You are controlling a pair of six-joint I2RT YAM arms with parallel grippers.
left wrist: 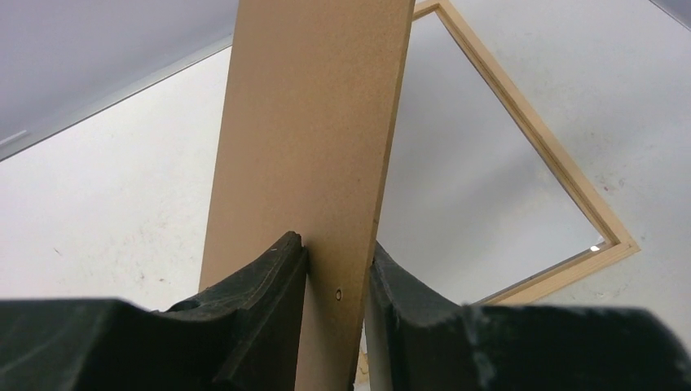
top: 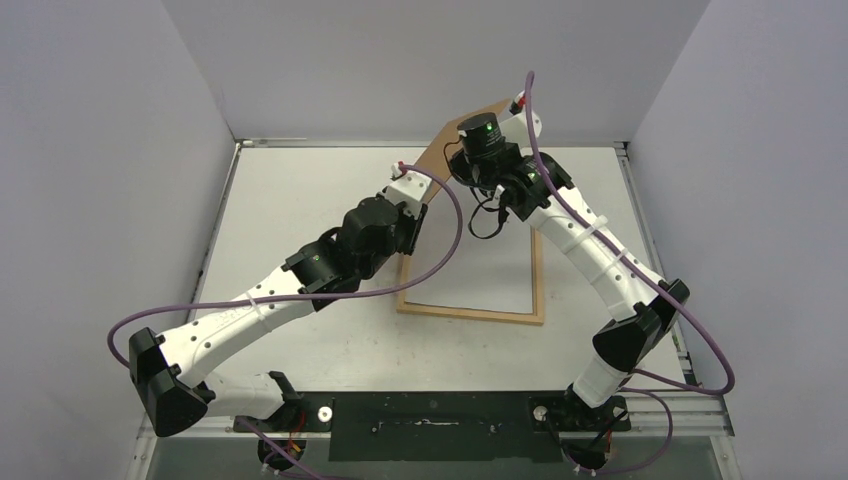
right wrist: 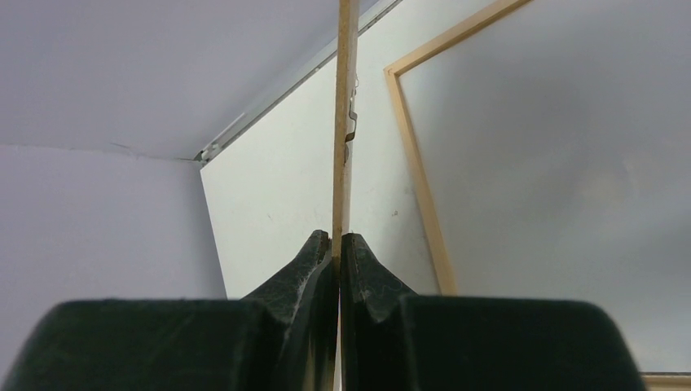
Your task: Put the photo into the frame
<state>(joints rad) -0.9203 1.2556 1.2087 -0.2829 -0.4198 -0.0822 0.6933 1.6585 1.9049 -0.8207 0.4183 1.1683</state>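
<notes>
The frame point(top: 470, 314), thin light wood, lies flat on the table at centre; it also shows in the left wrist view point(left wrist: 562, 171) and the right wrist view point(right wrist: 420, 163). My right gripper holds a plain brown backing board point(top: 440, 160) up on edge over the frame's far end. My left gripper point(left wrist: 338, 261) is closing across the board point(left wrist: 318, 122). My right gripper point(right wrist: 336, 244) is shut on the board point(right wrist: 345, 81), seen edge-on, with a small metal clip point(right wrist: 352, 122) on it. In the top view the left gripper point(top: 416, 208) and right gripper point(top: 466, 172) are at the board. The photo's printed side is hidden.
The white table point(top: 300, 180) has a raised rail along its back edge point(top: 330, 143) and grey walls on three sides. Purple cables point(top: 455, 230) loop from both arms over the frame area.
</notes>
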